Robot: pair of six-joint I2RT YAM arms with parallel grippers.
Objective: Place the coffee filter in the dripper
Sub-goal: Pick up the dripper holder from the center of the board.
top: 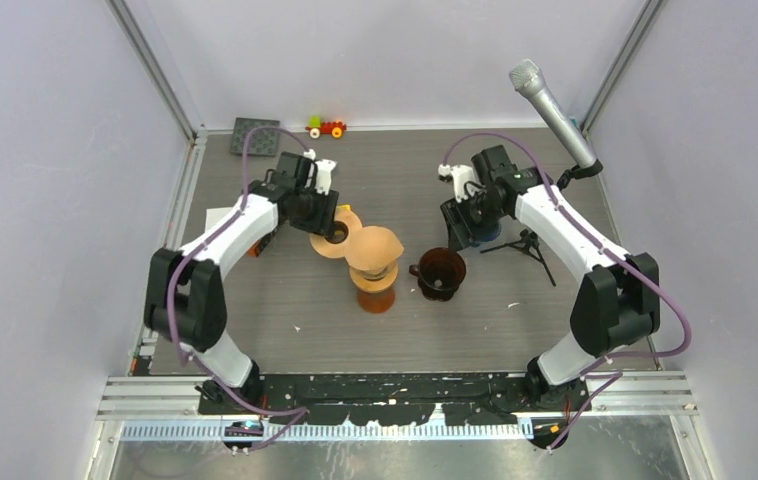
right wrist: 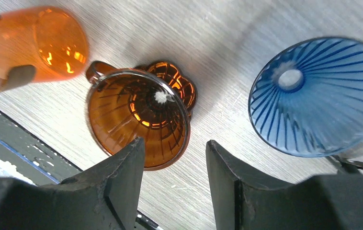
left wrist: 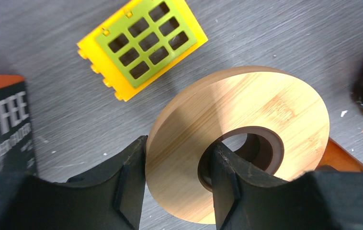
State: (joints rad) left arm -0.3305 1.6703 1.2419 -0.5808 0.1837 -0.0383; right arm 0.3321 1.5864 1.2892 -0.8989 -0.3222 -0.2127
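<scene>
A tan paper coffee filter (top: 375, 245) sits as a cone on an orange translucent vessel (top: 376, 292) at mid-table. The amber dripper (top: 442, 272) stands just right of it, its ribbed bowl (right wrist: 139, 117) open and with nothing in it. My left gripper (top: 327, 228) is shut on a wooden ring (left wrist: 246, 110), one finger outside the rim and one inside the hole; the ring is tilted. My right gripper (right wrist: 175, 143) hovers open behind the amber dripper, nothing between its fingers.
A blue dripper (right wrist: 318, 96) lies under the right arm. A yellow-green grid plate (left wrist: 141, 43) and a coffee filter box (left wrist: 2, 120) lie by the left gripper. A microphone (top: 553, 112) on a tripod (top: 527, 245), a toy (top: 326, 127) and a dark plate (top: 255, 137) sit at the back.
</scene>
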